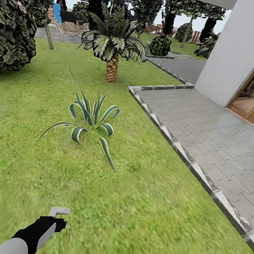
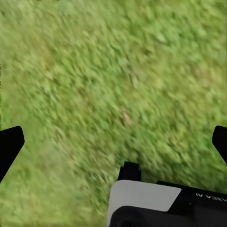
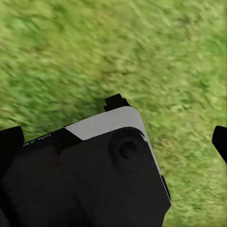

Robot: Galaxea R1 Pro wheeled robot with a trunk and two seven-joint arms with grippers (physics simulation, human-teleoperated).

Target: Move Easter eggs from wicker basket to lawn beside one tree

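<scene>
green lawn [image 2: 118,71] under left gripper [image 2: 113,142] and right gripper [image 3: 113,142], jaws wide, empty.

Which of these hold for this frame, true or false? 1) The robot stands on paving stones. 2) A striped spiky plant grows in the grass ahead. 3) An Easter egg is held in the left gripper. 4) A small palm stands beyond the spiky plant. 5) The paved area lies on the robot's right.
1) False: the lawn lies under both arms.
2) True: the spiky plant grows in the grass ahead.
3) False: the left gripper is open, its fingertips wide apart over bare grass.
4) True: the small palm stands behind it.
5) True: the paved area borders the grass on the right, by the house wall.
</scene>
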